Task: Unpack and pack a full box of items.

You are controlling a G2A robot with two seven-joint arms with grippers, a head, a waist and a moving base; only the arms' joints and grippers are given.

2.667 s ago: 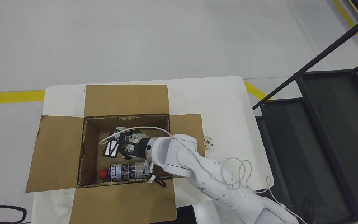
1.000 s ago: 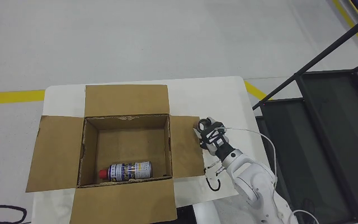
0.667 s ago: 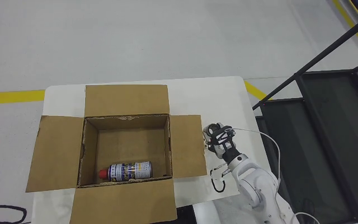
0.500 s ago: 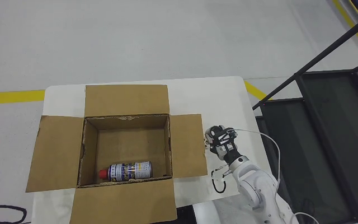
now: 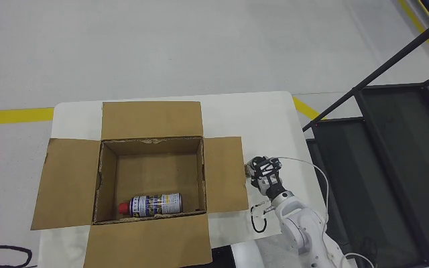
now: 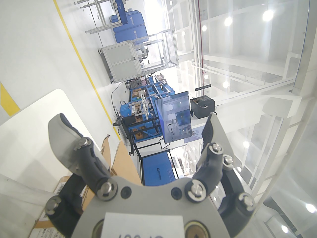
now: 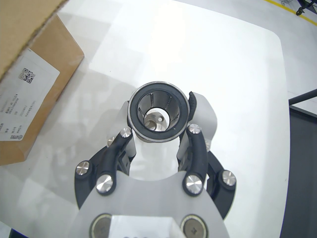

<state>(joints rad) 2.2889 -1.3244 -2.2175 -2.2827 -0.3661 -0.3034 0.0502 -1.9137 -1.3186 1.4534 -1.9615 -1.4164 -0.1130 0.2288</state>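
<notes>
Steel hollow cylinder with a black end ring (image 7: 158, 111), clamped across its barrel in my right gripper (image 7: 160, 112), over the white desk (image 7: 198, 50). I judge it rigid, dense and smooth-walled, so liable to slip; hold mid-barrel. The brown cardboard box (image 7: 42, 58) stands beside my gripper.

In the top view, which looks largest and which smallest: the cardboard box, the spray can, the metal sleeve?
1. cardboard box
2. spray can
3. metal sleeve, smallest, though the right gripper partly hides it
</notes>
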